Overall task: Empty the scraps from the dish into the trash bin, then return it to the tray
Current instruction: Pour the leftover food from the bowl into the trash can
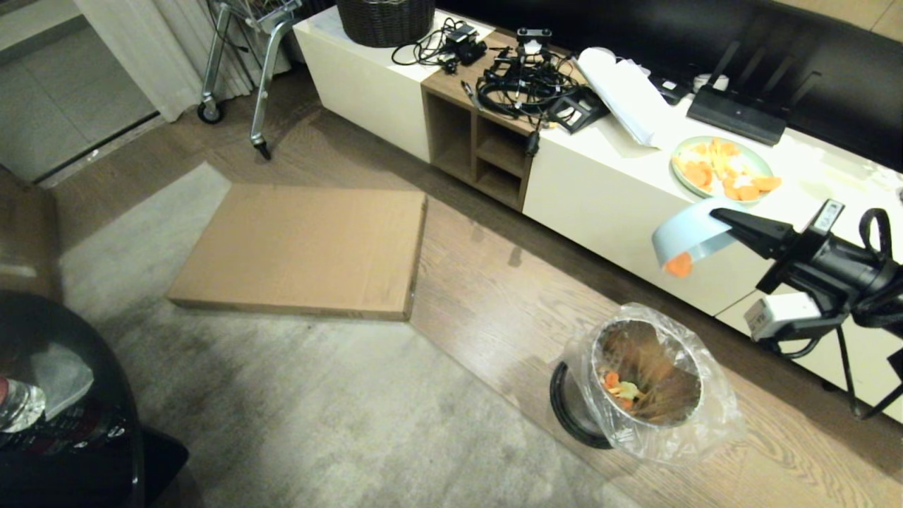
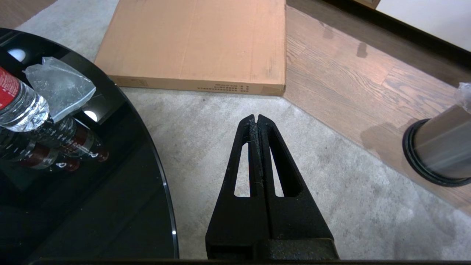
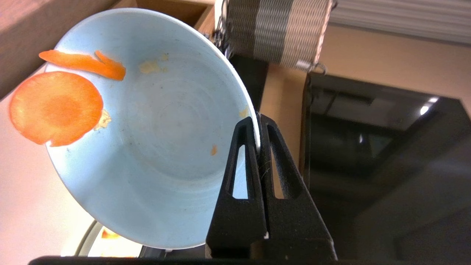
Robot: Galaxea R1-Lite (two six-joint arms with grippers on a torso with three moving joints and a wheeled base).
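Bowl (image 1: 695,233) pale blue, tipping on its side above the bin (image 1: 645,381) | right gripper (image 3: 257,121) clamping its rim | carrot slice (image 3: 55,107) and orange strip (image 3: 82,64) clinging near the lip | left gripper (image 2: 256,118) hanging pressed together over carpet.

The wooden floor (image 1: 494,282) bears the trash bin (image 1: 638,381), beside a grey rug (image 1: 282,409) whose far edge carries a flat cardboard box (image 1: 303,247).

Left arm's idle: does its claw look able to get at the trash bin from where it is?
Probably yes. The left claw hangs shut over bare rug, and only open floor lies between it and the trash bin. Whether the arm stretches that far is unclear.
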